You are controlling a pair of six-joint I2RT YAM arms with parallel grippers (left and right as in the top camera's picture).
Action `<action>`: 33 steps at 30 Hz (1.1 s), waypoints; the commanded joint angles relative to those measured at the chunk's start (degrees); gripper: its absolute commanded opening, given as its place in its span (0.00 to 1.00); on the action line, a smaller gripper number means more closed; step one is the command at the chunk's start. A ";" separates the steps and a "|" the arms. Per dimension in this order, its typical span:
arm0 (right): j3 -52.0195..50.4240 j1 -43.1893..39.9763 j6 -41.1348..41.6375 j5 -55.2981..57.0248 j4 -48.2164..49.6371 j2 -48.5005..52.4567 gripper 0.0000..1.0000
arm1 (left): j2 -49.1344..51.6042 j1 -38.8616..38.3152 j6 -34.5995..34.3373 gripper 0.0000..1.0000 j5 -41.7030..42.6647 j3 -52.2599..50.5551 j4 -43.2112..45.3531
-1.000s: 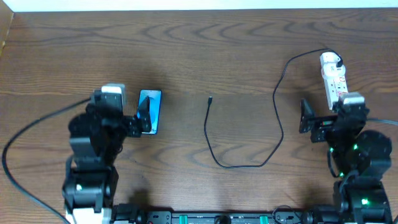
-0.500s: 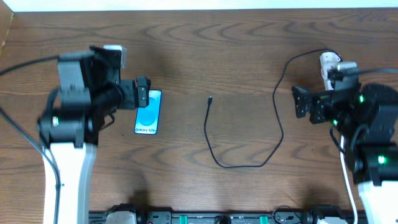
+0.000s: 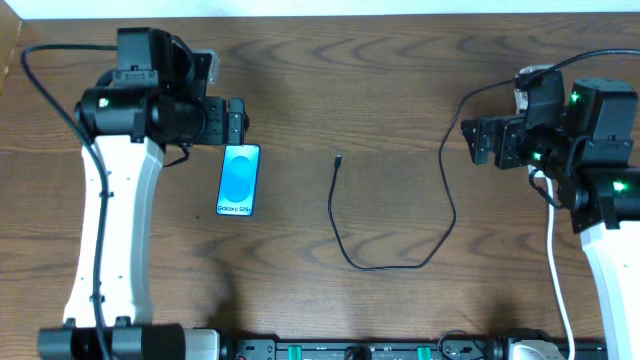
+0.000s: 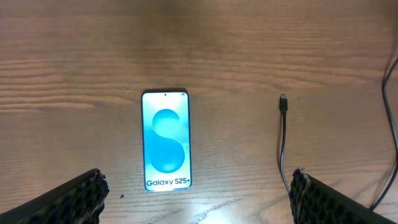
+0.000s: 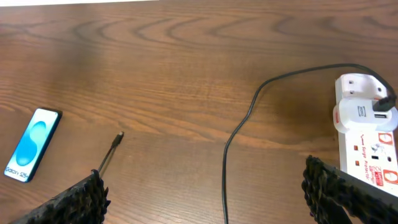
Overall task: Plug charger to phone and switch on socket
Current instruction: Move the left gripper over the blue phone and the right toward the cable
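Observation:
The phone [image 3: 238, 180] lies flat on the wooden table, blue screen up, dark text at its near short edge; it also shows in the left wrist view [image 4: 165, 140] and the right wrist view [image 5: 31, 144]. The black charger cable [image 3: 442, 150] loops across the table, its connector tip [image 3: 338, 158] lying free to the right of the phone [image 4: 283, 102]. Its plug [image 5: 385, 106] sits in the white socket strip [image 5: 367, 143], which my right arm mostly hides in the overhead view. My left gripper [image 3: 237, 122] hangs open just beyond the phone. My right gripper [image 3: 480, 140] is open, left of the socket.
A white cord [image 3: 555, 270] runs down along my right arm. The table's far edge [image 3: 320, 14] meets a white surface. A dark cable [image 3: 60, 90] arcs from my left arm.
Both arms have risen and swung toward the far side. The left gripper has moved off the phone, which now shows whole. The right arm now covers the socket. Phone and cable have not moved.

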 commanded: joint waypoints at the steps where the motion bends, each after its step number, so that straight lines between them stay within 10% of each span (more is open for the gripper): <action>1: 1.36 0.57 0.63 -3.56 0.11 0.31 0.99 | 2.62 0.17 0.81 0.95 -0.11 1.09 0.39; 33: 0.98 0.59 0.63 -4.11 -1.75 9.49 0.99 | 26.71 -0.07 -10.25 0.95 -9.07 -7.30 6.80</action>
